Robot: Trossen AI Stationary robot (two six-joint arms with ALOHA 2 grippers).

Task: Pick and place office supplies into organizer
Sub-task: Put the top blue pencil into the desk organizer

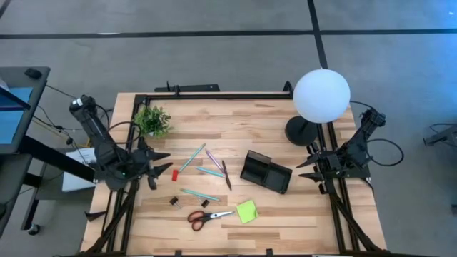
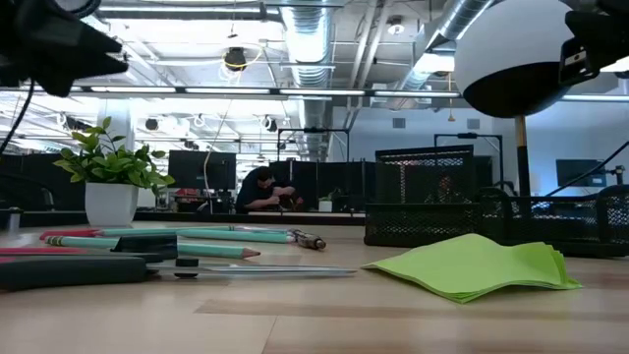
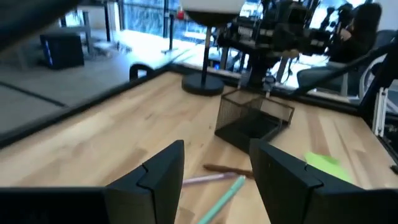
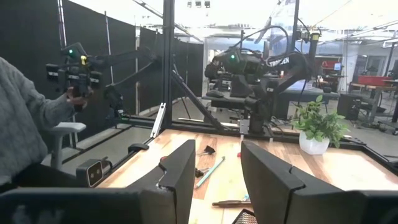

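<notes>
Sitting on the pale wooden table [image 1: 285, 207], the black mesh desk organizer [image 1: 265, 171] lies at an angle, and nothing is visible inside it. Behind it, toward the right, stands the white globe lamp [image 1: 321, 95] on its round black base [image 1: 301, 130], the closest obstacle to that side of the organizer. On the organizer's left lie the scattered supplies: the thin teal pens [image 1: 191, 158], a purple pen [image 1: 213, 158] and a dark pen [image 1: 226, 174], the last nearest to it. Farther left lies a small red block [image 1: 175, 174]. In front of the organizer rests the lime-green sticky-note pad [image 1: 247, 211], with the red-handled scissors [image 1: 206, 216] just beside the pad and the tiny black clips [image 1: 173, 201] further left. A small green potted plant [image 1: 153, 121] stands well behind the pens, at the far left corner.

The left gripper [image 1: 163, 165] hovers left of the red block, its fingers [image 3: 158, 171] parted and holding nothing. The right gripper [image 1: 305, 163] hangs just right of the organizer, in front of the lamp base, its fingers [image 4: 180, 171] likewise apart and empty.
</notes>
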